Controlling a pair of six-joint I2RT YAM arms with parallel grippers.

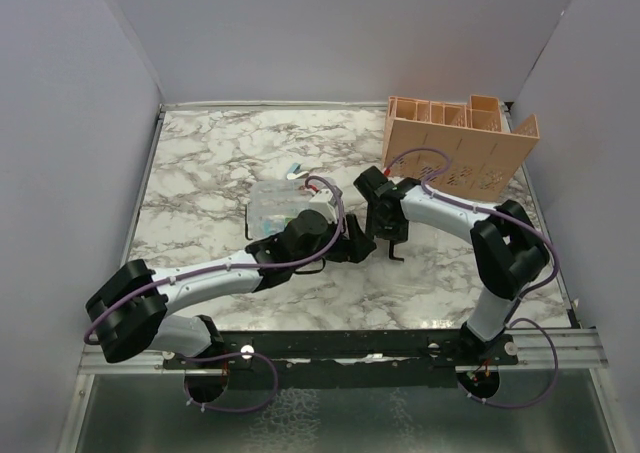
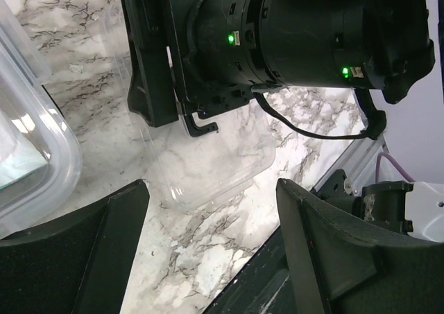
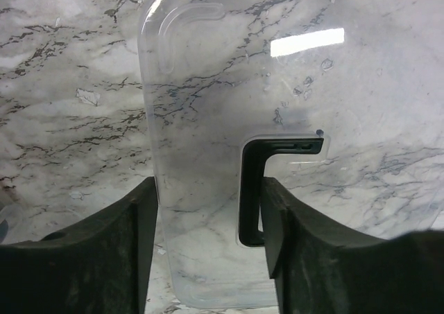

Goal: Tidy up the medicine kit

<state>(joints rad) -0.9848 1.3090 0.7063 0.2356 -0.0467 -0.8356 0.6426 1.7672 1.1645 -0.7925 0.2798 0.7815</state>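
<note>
left end effector (image 2: 211, 203): jaws wide, reaching right | right end effector (image 3: 208, 189): jaws apart, pointing downward, just beside left

a robot lab test cell — plain white panels (image 1: 300, 33) wall in a marble-patterned table (image 1: 200, 163), robot arms (image 1: 210, 281) bolted to a metal rail (image 1: 350, 345).

On the worktop (image 1: 200, 173), left of centre, the medicine kit (image 1: 270, 205), with its lid (image 3: 208, 85) apart from it, flat on the worktop just to the right. Over that lid, the right tool (image 3: 208, 210), one finger at the lid's edge and the other just beside the handle (image 3: 253, 182); close by on the near side, the left tool (image 2: 211, 210), facing the lid. In the far right corner, well apart from the rest, the organizer (image 1: 460, 153).
</note>
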